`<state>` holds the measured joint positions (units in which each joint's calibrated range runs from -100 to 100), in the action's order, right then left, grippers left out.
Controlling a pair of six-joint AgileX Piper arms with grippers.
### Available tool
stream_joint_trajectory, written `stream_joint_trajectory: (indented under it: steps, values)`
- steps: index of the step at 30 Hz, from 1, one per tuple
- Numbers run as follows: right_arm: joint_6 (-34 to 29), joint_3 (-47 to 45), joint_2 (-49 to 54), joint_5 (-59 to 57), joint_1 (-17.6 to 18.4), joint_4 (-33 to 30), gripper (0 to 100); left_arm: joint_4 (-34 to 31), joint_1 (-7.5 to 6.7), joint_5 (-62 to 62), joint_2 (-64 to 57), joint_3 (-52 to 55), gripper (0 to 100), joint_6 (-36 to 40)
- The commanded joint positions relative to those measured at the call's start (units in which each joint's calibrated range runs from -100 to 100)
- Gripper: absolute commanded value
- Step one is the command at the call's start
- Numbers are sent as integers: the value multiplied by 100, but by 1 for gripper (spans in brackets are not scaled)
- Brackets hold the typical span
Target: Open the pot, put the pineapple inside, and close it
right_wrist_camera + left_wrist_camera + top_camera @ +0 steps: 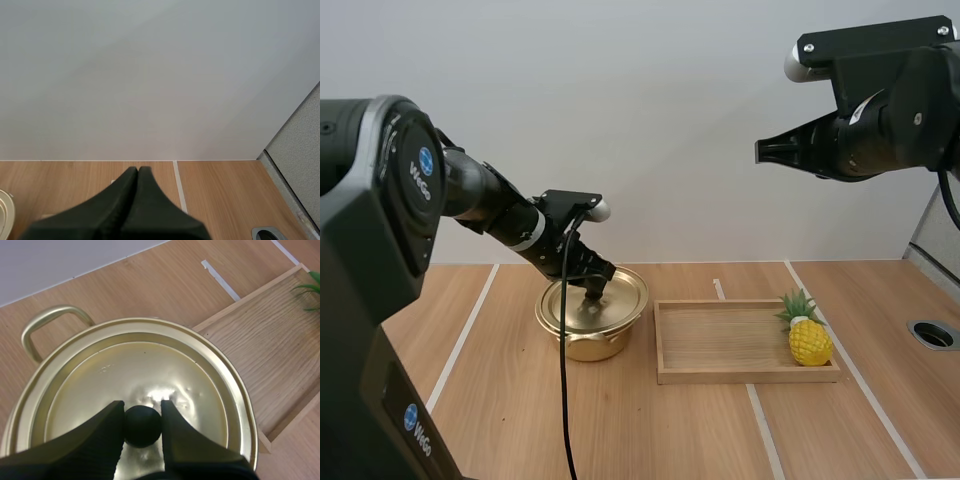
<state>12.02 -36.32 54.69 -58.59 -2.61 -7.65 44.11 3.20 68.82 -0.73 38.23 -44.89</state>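
Pinching the knob (142, 426), the left fingers (97, 440) grasp the lid (150, 365), which sits on the pot (592, 345) beside the tray's (720, 376) left edge. The pineapple (809, 340) lies in the tray's near right corner. The right fingers (125, 205), clenched empty, hang high. Opening, loading and closing are all yet to do.

A shallow rectangular wooden tray (720, 345) sits on a wood-grain table (650, 430) striped with white tape (467, 325), 1 metal-rimmed hole (932, 334) to its right.

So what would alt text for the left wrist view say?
The left gripper pinches the black knob of a gold lid sitting on its pot, seen from close above. A wooden tray lies beside the pot.
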Motion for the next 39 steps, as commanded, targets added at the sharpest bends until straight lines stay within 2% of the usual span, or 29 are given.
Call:
stream_joint_trajectory:
  steps: [1, 6, 17, 22, 26, 31, 39]
  values:
    - [-12, 51, 23, -19, -22, 29, 0, 209, -18, 303, -33, -243, 0, 63]
    - [-12, 51, 23, -19, -22, 41, 0, 375, -18, 614, -308, -621, 0, 111]
    - [-12, 51, 23, -19, -22, 51, 0, 375, -10, 446, -1471, -1588, 0, 653]
    - [-12, 51, 23, -19, -22, 51, 0, 365, -10, -414, -2080, -1822, 0, 728]
    - [-12, 51, 23, -19, -22, 48, 0, 326, 6, -1580, -2624, -1850, 0, 728]
    - [-12, 51, 23, -19, -22, 48, 0, 326, 103, -2918, -3280, -1850, 0, 755]
    - [-3, 51, 23, -19, -22, 183, 0, 326, 197, -3264, -4030, -1850, 0, 912]
